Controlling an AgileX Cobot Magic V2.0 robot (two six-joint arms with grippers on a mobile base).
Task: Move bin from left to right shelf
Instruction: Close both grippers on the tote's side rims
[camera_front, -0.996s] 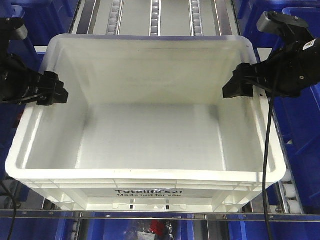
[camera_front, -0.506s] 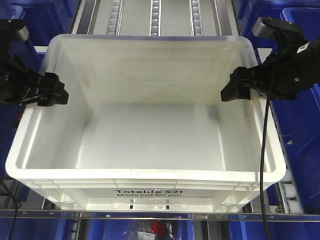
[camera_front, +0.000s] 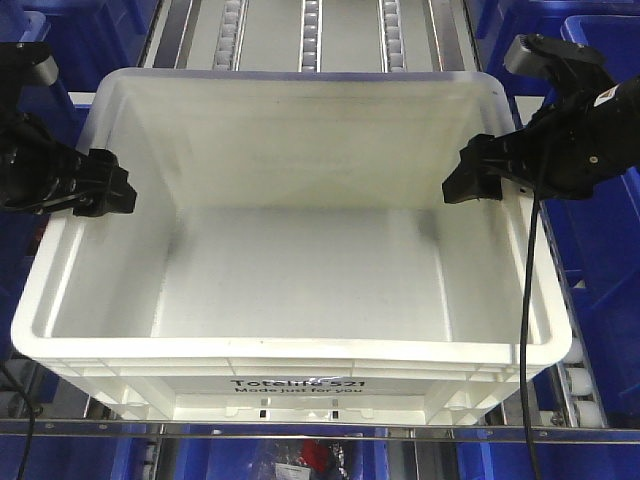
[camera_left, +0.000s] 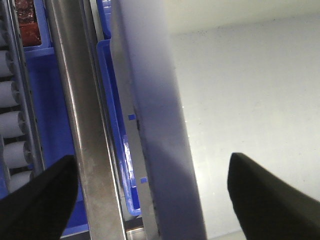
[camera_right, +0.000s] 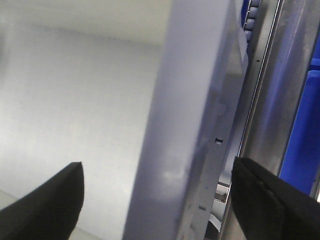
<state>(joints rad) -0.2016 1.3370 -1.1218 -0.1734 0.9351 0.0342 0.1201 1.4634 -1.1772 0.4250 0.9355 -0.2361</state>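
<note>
Now, with the white Totelife bin (camera_front: 290, 352) on the roller shelf (camera_front: 312, 30) among blue bins (camera_front: 600, 260), left gripper (camera_left: 151, 156) and right gripper (camera_right: 157, 162) spread astride its opposite side rims, I would pinch both rims together, evenly, before lifting level.

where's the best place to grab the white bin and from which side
Take the bin by the thick rolled rim of its two side walls, from above, one gripper per side. It is wide and open-topped; the left gripper and right gripper sit open astride those rims, one finger inside, one outside.
</note>
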